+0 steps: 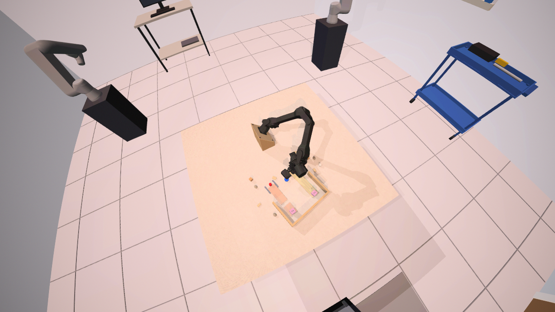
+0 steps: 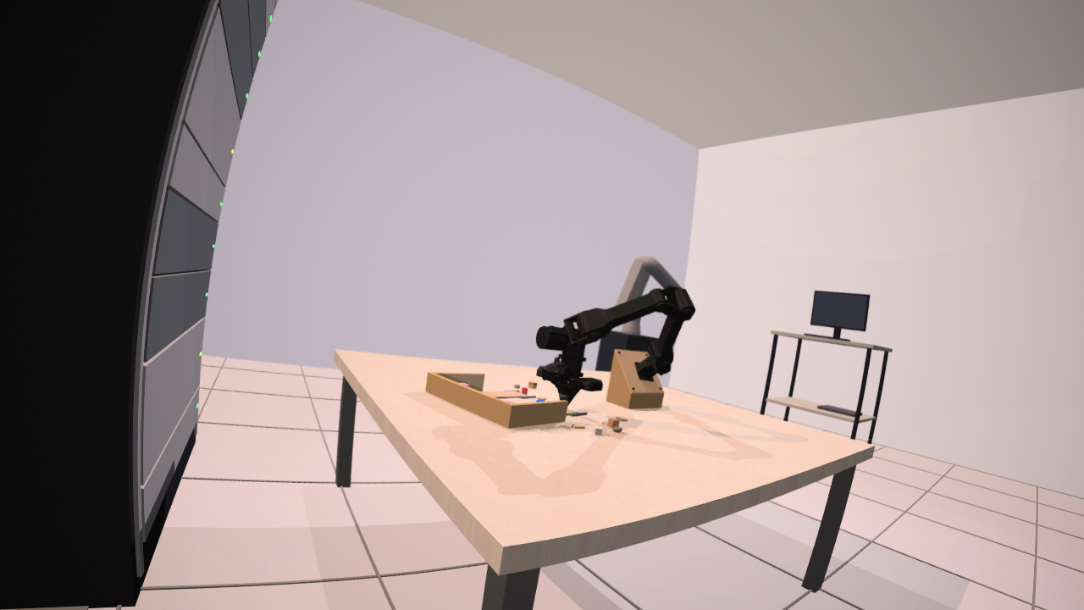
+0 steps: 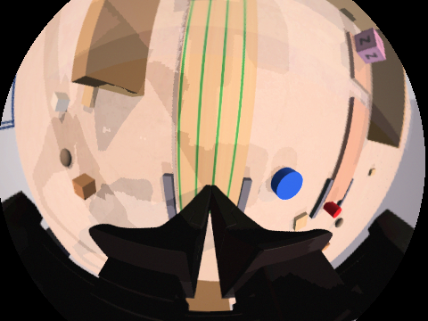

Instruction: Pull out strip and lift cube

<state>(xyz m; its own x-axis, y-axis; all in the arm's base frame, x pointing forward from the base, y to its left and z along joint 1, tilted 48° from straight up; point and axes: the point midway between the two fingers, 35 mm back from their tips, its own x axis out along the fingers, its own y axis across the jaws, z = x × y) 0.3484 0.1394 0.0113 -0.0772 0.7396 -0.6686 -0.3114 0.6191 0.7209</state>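
Clenching my claw (image 1: 293, 173) (image 2: 566, 399) (image 3: 210, 189) tip to tip, with nothing in its grasp, I point down over the near end of the yellow strip (image 1: 303, 183) (image 3: 214, 98); whether I touch it, I cannot tell. Its green lines run toward 12 o'clock in my wrist view, and two grey rails (image 3: 169, 192) flank it at 9 and 3. From above, this strip looks whole, and its pink cube (image 1: 314, 193) sits at its far end, between 4 and 5 o'clock from me, inside the wooden frame (image 1: 310, 208) (image 2: 469, 400). The salmon strip (image 1: 277, 193) (image 3: 352, 138) is split by a gap, with the Z cube (image 1: 292, 211) (image 3: 370, 45) beyond it, between 1 and 2 o'clock at my wrist. There, the blue disc (image 1: 286, 179) (image 3: 286, 183) lies near 3, the brown block (image 3: 84, 186) near 9, and the grey cube (image 3: 60, 102) near 10.
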